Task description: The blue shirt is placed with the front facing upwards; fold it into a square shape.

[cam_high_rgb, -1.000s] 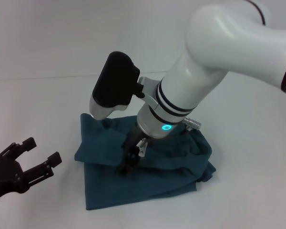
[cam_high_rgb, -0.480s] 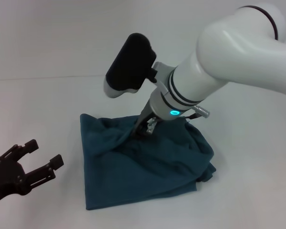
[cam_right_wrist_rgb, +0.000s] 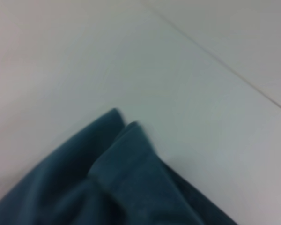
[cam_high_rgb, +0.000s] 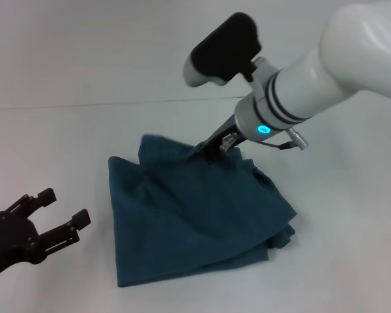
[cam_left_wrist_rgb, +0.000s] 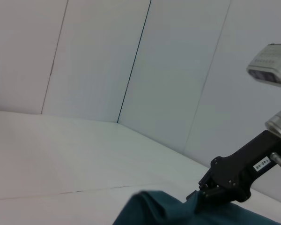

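Head view: the blue shirt (cam_high_rgb: 195, 218) lies bunched in a rough multi-layer fold on the white table (cam_high_rgb: 65, 143), centre of the frame, no print or neck visible from here. The right gripper (cam_high_rgb: 212, 149) comes in from the upper right on a white arm with a lit teal ring; its jaws are clamped on a far-edge fold of the shirt, and that fold is pulled up off the table into a raised ridge while the rest of the cloth stays down. A loose corner sticks up just left of the pinch. The left gripper (cam_high_rgb: 60, 215) sits low at the near-left, clear of the shirt, black fingers (cam_high_rgb: 44, 195) spread wide with nothing between them. Left wrist view: looks across the table toward a panelled wall; the right gripper (cam_left_wrist_rgb: 203, 194) shows in the distance, black fingers biting into the lifted teal fold (cam_left_wrist_rgb: 150, 208). This arm's own fingers are out of frame. Right wrist view: close on the shirt (cam_right_wrist_rgb: 117, 183), two rounded layered edges overlapping, bare table behind them. Own fingers not visible in this one either.
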{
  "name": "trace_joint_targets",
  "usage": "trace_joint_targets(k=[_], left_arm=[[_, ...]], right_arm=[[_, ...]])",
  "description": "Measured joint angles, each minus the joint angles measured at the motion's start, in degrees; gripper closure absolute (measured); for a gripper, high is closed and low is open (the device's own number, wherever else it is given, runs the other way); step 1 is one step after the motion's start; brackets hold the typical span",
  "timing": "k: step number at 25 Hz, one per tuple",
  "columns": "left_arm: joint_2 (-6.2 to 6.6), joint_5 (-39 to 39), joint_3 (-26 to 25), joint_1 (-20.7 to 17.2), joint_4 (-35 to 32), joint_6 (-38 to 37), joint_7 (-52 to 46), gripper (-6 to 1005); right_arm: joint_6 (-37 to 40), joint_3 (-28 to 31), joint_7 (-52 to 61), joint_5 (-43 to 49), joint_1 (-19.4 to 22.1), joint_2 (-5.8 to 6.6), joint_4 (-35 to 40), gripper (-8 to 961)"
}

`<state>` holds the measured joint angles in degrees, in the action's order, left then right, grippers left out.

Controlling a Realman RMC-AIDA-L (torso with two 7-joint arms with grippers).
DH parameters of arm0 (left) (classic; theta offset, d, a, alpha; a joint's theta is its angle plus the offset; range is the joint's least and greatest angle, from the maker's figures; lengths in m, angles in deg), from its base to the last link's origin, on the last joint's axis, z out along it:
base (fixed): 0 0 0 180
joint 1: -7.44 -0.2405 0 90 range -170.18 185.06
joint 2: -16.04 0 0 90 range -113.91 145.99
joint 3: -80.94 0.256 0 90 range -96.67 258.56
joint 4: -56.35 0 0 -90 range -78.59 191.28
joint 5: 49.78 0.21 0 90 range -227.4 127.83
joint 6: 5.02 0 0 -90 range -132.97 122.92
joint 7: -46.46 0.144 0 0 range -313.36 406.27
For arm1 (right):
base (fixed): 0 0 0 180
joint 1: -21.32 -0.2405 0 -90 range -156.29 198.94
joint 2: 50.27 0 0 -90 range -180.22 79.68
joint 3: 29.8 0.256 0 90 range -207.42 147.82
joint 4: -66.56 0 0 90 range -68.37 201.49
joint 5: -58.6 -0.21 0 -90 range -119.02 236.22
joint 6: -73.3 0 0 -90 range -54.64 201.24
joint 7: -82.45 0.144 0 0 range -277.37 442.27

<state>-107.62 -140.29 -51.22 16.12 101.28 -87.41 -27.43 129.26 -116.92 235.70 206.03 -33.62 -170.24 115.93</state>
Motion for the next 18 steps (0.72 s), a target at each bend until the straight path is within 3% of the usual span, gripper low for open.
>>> trace_joint_targets(k=[2,13,18], left_arm=[[-0.04,0.01,0.10,0.01,-0.06,0.07,0.07,30],[-0.04,0.03,0.34,0.10,-0.79,0.30,0.32,31],[-0.07,1.38,0.60,0.57,-0.82,-0.19,0.38,31]], right_arm=[[-0.96,2.03,0.02,0.03,-0.01,0.17,-1.63,921],[-0.68,9.72,1.15,3.73,1.05,0.37,-5.39,920],[0.87,10.10,3.42,3.80,2.09,0.37,-5.51,820]])
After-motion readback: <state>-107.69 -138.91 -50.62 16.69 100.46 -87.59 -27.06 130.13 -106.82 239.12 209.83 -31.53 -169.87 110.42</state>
